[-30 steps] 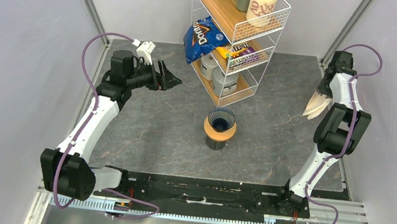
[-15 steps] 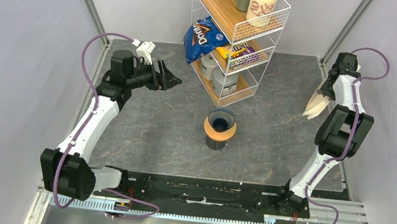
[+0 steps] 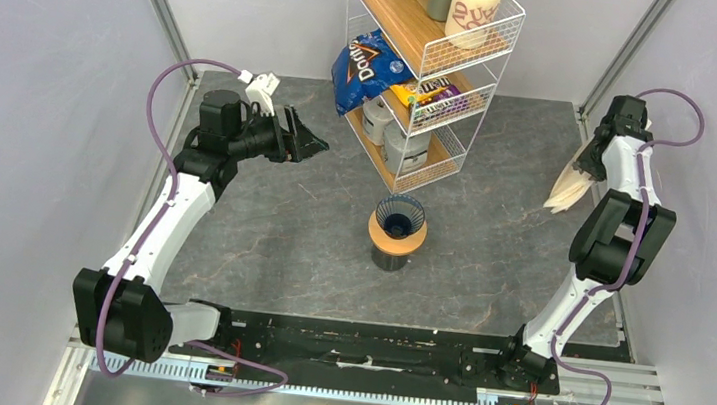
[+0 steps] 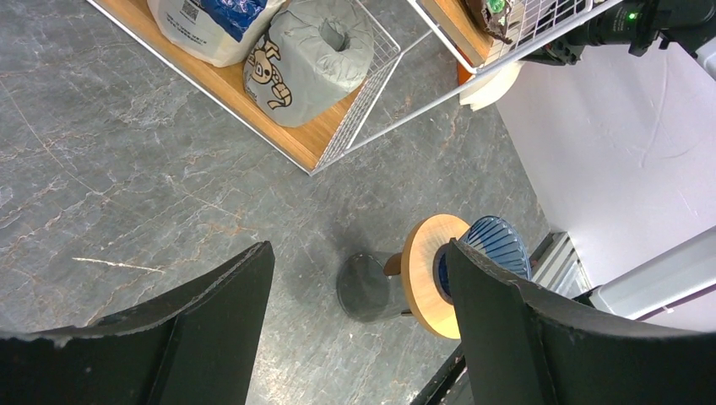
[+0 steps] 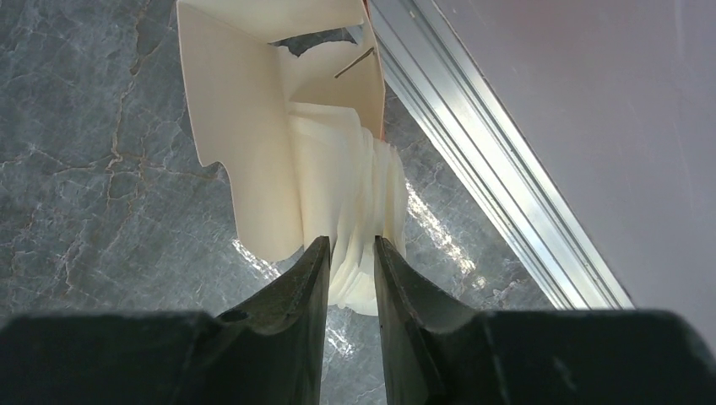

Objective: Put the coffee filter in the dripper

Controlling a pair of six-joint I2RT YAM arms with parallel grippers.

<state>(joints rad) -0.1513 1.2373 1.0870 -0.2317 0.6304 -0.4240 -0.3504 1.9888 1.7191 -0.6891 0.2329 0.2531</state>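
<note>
The dripper (image 3: 400,214) is a dark blue ribbed cone seated in a tan wooden ring (image 3: 396,235) on a dark cup, mid-table; it also shows in the left wrist view (image 4: 500,243). A stack of white coffee filters (image 5: 346,177) fans out of a torn cream box (image 5: 228,110) by the right wall, seen from above as a pale wedge (image 3: 567,191). My right gripper (image 5: 350,242) stands at the stack's tip (image 3: 586,170), jaws nearly closed with filter paper between them. My left gripper (image 4: 359,246) is open and empty, held high at the far left (image 3: 315,144).
A wire shelf rack (image 3: 429,69) stands at the back centre with a blue chip bag (image 3: 364,65), snack packs, wrapped rolls (image 4: 312,46) and a cream canister (image 3: 473,8). An aluminium rail (image 5: 498,177) runs along the right wall beside the filters.
My right arm has shifted a little toward the back right wall, and the filter wedge under it looks narrower. The left arm has not moved.
</note>
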